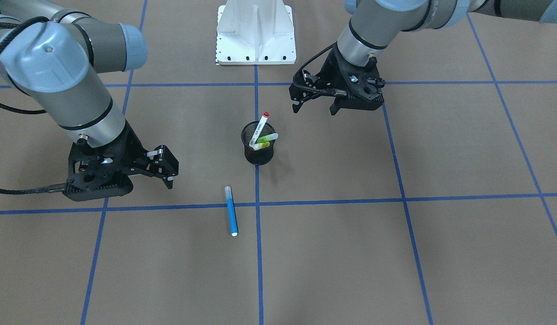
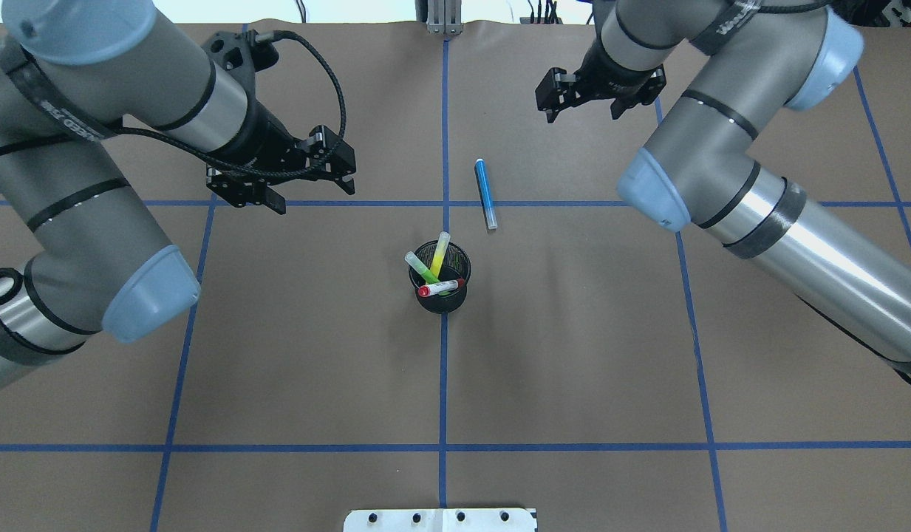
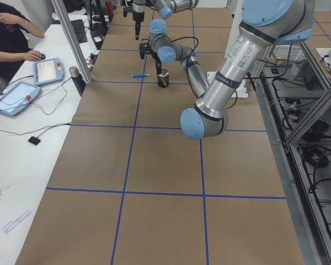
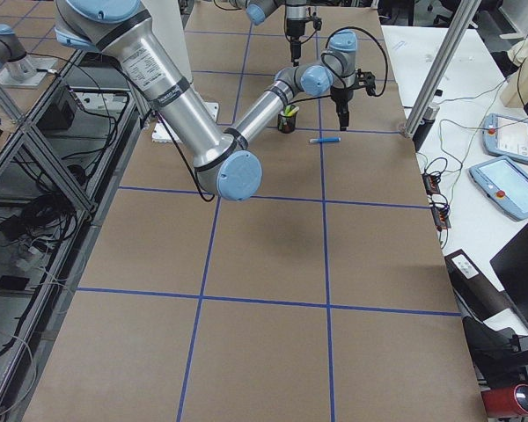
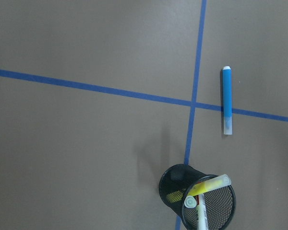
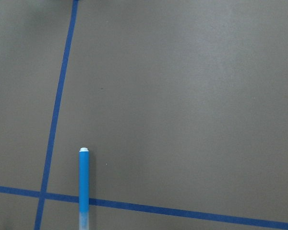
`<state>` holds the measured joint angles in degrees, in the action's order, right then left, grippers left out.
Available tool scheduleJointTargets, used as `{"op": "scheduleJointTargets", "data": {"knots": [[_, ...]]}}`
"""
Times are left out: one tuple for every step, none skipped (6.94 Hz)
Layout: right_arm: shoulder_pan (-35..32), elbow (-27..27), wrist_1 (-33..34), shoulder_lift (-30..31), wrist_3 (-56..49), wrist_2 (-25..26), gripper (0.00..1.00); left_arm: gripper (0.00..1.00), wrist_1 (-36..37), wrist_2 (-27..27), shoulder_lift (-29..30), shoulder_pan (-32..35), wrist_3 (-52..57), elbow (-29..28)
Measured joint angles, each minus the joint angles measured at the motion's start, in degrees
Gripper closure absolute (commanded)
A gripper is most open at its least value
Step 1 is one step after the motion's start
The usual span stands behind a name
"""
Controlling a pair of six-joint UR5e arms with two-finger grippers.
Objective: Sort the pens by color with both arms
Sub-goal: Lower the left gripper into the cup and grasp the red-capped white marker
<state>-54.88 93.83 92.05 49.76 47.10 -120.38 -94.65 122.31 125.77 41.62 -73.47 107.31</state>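
Left tool (image 2: 315,193) and right tool (image 2: 582,111) hung spread, empty, the blue marker (image 2: 486,193) flat on the surface (image 2: 278,369) between them.

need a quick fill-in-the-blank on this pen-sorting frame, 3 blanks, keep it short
1. The pen lying flat outside the black mesh cup is ___.
2. The cup holds ___ pens.
3. The left pincer and the right pincer hold nothing, and both are ___.

Missing words: blue; three; open.
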Motion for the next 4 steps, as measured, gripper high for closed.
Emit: {"op": "scheduleJointTargets", "data": {"knots": [[-1.03,0.27,0.35,0.11,-0.23,-0.87,0.02,0.04,-2.68,-1.12,1.23,-1.48,0.98,-2.66],[-1.62,0.35,0.45,0.12,-0.3,-1.45,0.02,0.04,-4.81,-1.65,2.49,-2.62,2.63,-5.35],[-2.09,0.37,0.48,0.11,-0.33,-1.86,0.02,0.04,-5.86,-1.92,3.79,-3.87,4.58,-7.67],[-2.61,0.39,0.49,0.1,-0.34,-2.24,0.02,0.05,-6.25,-2.12,4.53,-5.28,5.98,-8.89]]}}
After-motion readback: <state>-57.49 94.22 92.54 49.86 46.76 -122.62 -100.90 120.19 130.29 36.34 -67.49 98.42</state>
